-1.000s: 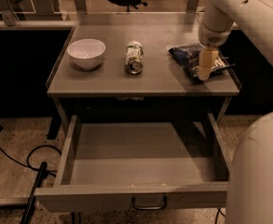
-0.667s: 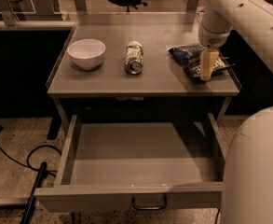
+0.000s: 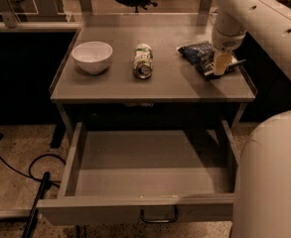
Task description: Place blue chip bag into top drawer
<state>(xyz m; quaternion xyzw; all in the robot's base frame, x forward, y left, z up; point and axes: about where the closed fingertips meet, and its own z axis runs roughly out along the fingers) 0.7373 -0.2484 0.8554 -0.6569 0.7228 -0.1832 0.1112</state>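
At 2 o'clock on the tabletop: blue chip bag, lying flat near the right edge. My gripper points down onto the bag's right-hand end, touching or just above it; I cannot tell which. Jaw state, spread or closed: cannot tell. At 10 o'clock: white bowl, upright. Near 12 o'clock, between bowl and bag: green-and-white can, on its side. At 6 o'clock, below the tabletop: top drawer, pulled out, dark handle at the centre of its front. Bag not in it.
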